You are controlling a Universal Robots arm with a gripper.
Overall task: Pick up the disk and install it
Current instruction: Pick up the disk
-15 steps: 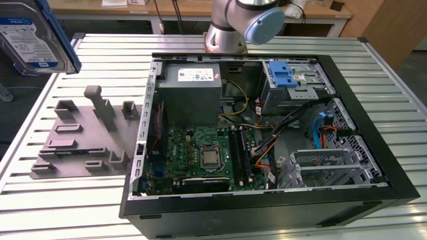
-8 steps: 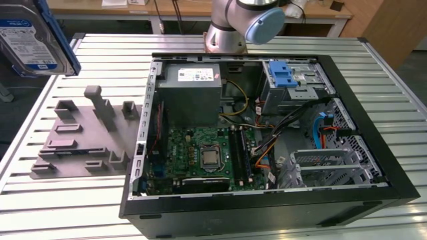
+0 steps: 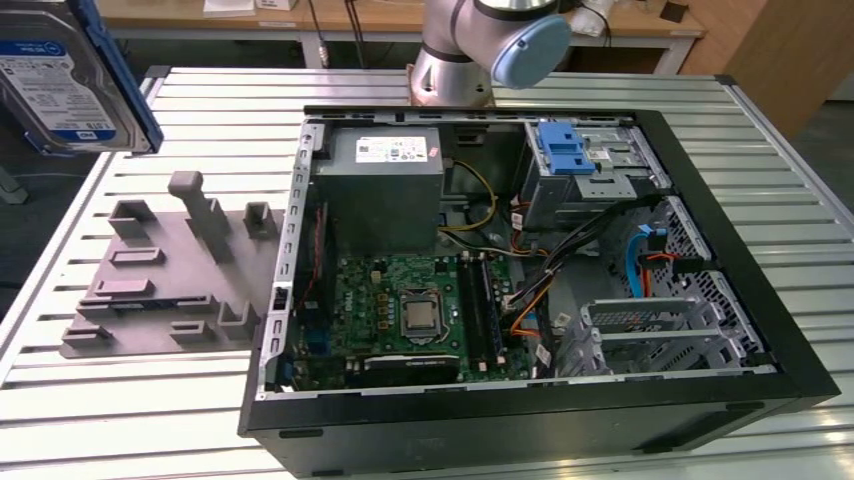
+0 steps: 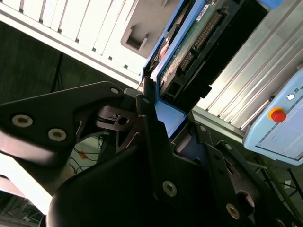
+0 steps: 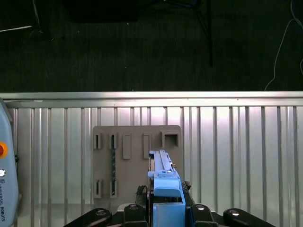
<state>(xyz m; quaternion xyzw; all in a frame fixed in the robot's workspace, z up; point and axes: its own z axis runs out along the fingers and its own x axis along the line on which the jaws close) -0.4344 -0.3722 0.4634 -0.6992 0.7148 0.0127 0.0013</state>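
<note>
The disk (image 3: pixel 67 75) hangs high over the table at the exterior view's left, its white-and-blue label and blue carrier frame showing. In the second wrist view the disk (image 4: pixel 189 42) turns its green circuit board and connector side to me, and my gripper (image 4: pixel 163 118) is shut on the blue frame's end. In the first wrist view the disk (image 5: pixel 163 170) stands edge-on between the black fingers (image 5: pixel 137 208) of my gripper (image 5: pixel 166 208), above the grey fixture plate (image 5: pixel 137 161).
An open computer case (image 3: pixel 747 300) lies on the slatted table (image 3: pixel 801 200), with a motherboard, a grey power-supply box (image 3: pixel 387 180) and a drive cage with a blue latch (image 3: pixel 567 150). A grey fixture plate (image 3: pixel 160 280) lies beside it. A pendant with a red button (image 4: pixel 277 113) sits at the table's edge.
</note>
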